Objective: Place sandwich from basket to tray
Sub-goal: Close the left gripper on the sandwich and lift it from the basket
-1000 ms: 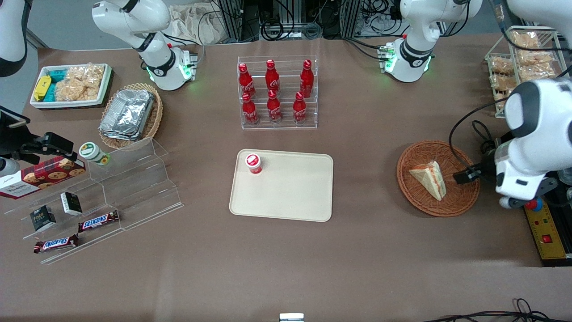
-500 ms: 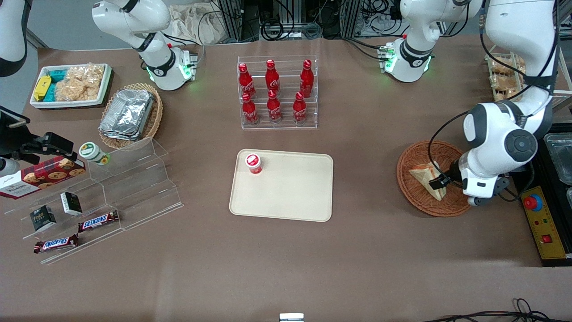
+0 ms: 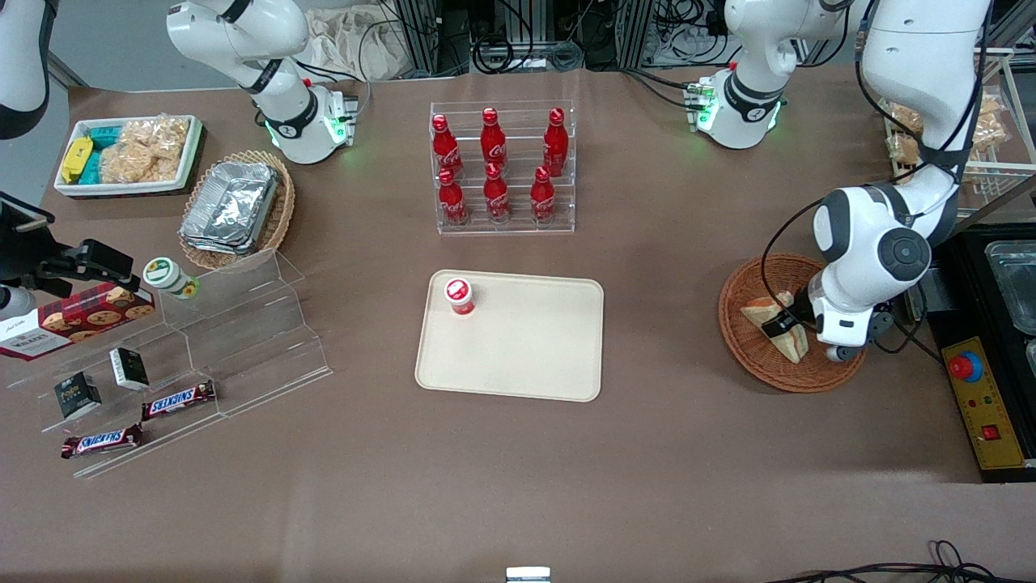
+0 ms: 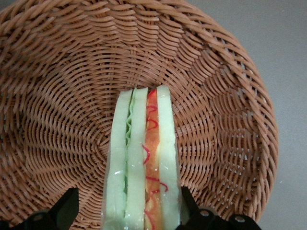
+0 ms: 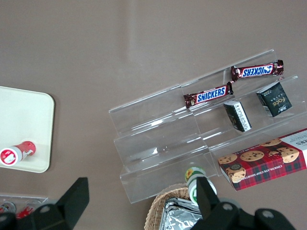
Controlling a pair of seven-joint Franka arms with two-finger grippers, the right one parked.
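Toward the parked arm's end of the table (image 3: pixel 518 486): a clear stepped display stand (image 3: pixel 235 340) with two candy bars (image 3: pixel 178 399) and small boxes, likely staged as shop stock and no part of this job. At mid-table: the tray (image 3: pixel 526 364), flat and beige, bare except for a small red-capped bottle (image 3: pixel 459 296) standing in one corner, so plenty of open surface for a set-down. Farther from the front camera than the tray: a clear rack of red bottles (image 3: pixel 502 170). Toward the working arm's end: the basket (image 3: pixel 749 344), round and reddish-brown, with the sandwich (image 3: pixel 789 344) lying in it, not yet lifted. Low over the basket: the gripper (image 3: pixel 779 326), tilted down onto the wedge. Seen from the left wrist: the sandwich (image 4: pixel 143 163) with its layered edge pointing up, green and orange-red filling between pale bread, and the dark fingers (image 4: pixel 64 211) spread apart, one on each flat bread face, neither visibly pressing yet. Probably lined up this way to squeeze across the slices and keep the layers together.
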